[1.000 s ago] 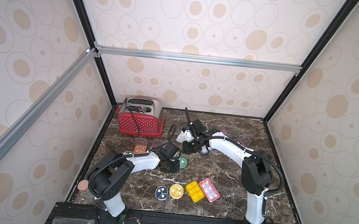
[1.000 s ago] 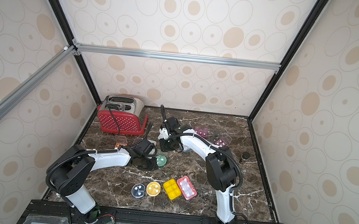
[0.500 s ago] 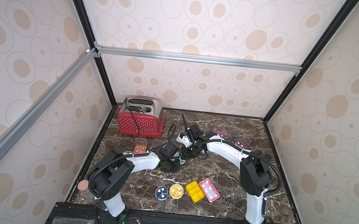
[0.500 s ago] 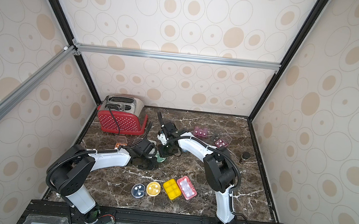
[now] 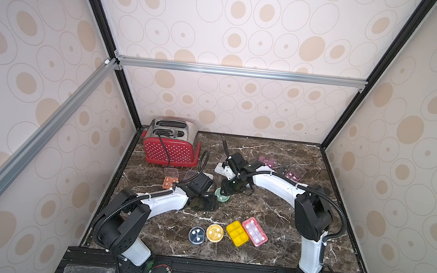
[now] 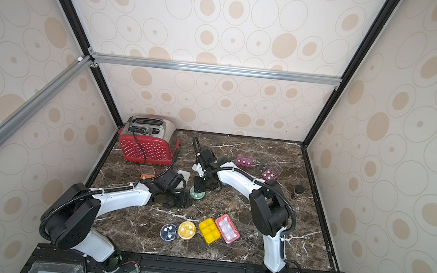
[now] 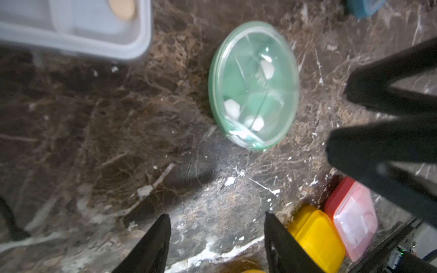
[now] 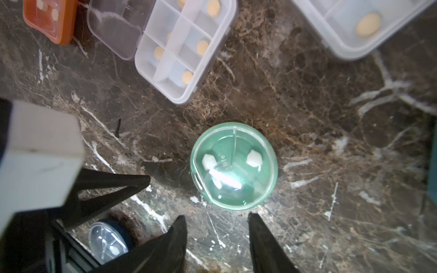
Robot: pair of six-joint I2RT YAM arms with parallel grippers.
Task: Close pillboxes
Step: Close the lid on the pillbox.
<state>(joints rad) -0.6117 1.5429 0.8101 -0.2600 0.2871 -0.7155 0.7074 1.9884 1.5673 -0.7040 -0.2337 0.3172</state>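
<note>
A round green pillbox (image 8: 233, 165) lies on the marble with its clear lid down; it also shows in the left wrist view (image 7: 254, 85) and in both top views (image 5: 222, 197) (image 6: 197, 194). My right gripper (image 8: 217, 215) hangs just above its edge, open and empty. My left gripper (image 7: 217, 216) is open beside it over bare marble, not touching it. Blue round (image 5: 196, 235), yellow round (image 5: 214, 233), yellow rectangular (image 5: 237, 233) and red (image 5: 254, 231) pillboxes sit shut in a front row. A white pillbox (image 8: 182, 47) lies with its lid open.
The red dotted toaster (image 5: 171, 144) stands at the back left. An orange pillbox (image 5: 170, 182) lies in front of it. Two maroon pillboxes (image 5: 267, 161) (image 5: 292, 175) lie at the back right with lids up. A small jar (image 6: 298, 191) stands near the right wall.
Both grippers have gone from shut to open. The right gripper has come forward and down from the back of the table to the green pillbox. The left arm has drawn back a little to the left.
</note>
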